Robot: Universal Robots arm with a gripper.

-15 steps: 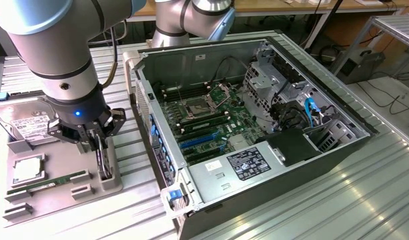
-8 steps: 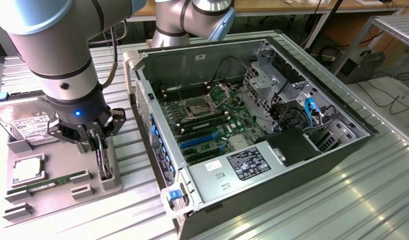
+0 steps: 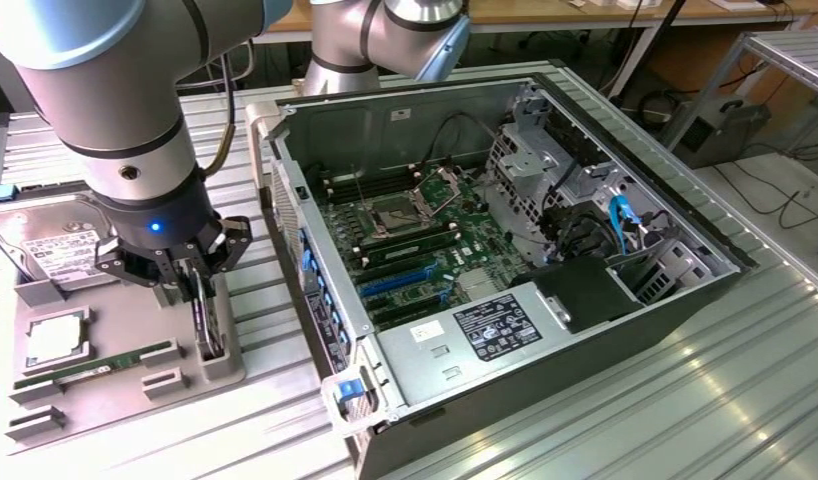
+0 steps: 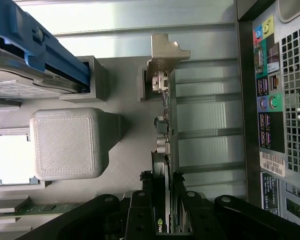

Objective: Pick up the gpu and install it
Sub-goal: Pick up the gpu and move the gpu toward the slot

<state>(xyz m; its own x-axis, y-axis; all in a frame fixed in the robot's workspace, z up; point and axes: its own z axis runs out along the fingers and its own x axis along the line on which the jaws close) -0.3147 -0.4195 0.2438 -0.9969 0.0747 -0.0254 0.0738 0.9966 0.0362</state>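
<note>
Gpu (image 4: 165, 145) standing on edge in its slot on the gray tray (image 3: 116, 400), bracket end clear, the other end hidden between the fingers (image 4: 140, 220). Gripper (image 4: 163, 222) clamped on both faces of the card, contact dim in shadow. Open computer case (image 3: 282, 190) just beside, toward the exterior view's right; hard drive (image 3: 49, 250) partly hidden behind the arm.

The arm (image 3: 116, 130) reaches down over the gray tray (image 3: 116, 410) at the exterior view's left. Its gripper (image 3: 202, 305) straddles the gpu (image 3: 212, 338), fingers clasping the card where it stands on edge in a slot. A hard drive (image 3: 49, 250), a chip (image 3: 56, 340) and a memory stick (image 3: 96, 365) lie on the same tray. Just beside it the case (image 3: 282, 200) lies open on the metal table (image 3: 676, 400), motherboard (image 3: 436, 240) showing.
</note>
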